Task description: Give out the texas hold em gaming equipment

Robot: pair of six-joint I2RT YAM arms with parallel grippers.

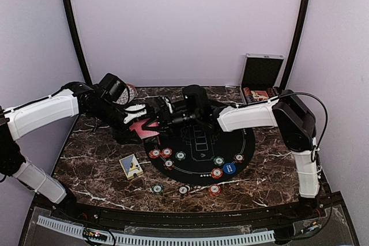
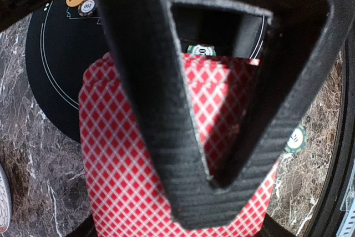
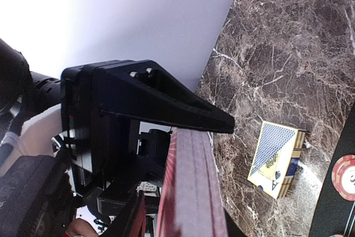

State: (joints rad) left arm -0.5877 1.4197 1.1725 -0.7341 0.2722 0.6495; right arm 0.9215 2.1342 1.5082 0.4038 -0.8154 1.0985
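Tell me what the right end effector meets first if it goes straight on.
The deck held by the left end effector. It seems to sit between the right end effector's fingers, though depth is unclear.

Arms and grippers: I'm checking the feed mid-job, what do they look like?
The left arm and right arm have white shells joined by black joint housings. A thin black cable runs by the right arm's elbow. The right fingers are black with ribbed faces; the left finger is a smooth black wedge with two screws.
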